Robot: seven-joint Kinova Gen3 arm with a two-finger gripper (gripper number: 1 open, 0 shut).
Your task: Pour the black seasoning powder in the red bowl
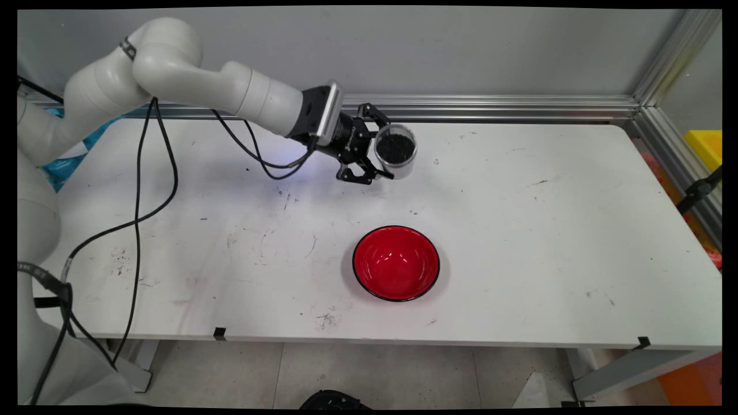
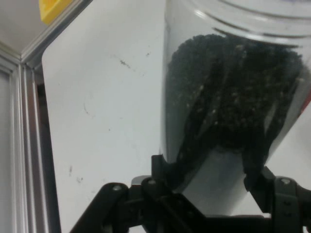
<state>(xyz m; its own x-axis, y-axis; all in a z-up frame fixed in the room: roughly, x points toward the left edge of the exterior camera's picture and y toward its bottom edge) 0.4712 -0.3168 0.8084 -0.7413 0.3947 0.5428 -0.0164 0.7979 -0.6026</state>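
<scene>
My gripper (image 1: 385, 152) is shut on a clear plastic cup (image 1: 395, 151) filled with black granules. The cup is upright, its mouth facing up, and it hangs above the back middle of the white table (image 1: 519, 230). In the hand view the cup (image 2: 233, 97) fills the right half of the picture, with both black fingers (image 2: 163, 170) pressed against its wall. A red bowl (image 1: 396, 263) with a black rim stands empty on the table, well in front of the cup and apart from it.
An aluminium rail (image 1: 490, 106) runs along the table's back edge and down the right side. Black cables (image 1: 138, 219) hang from the arm over the table's left part. A yellow object (image 1: 704, 145) lies beyond the right rail.
</scene>
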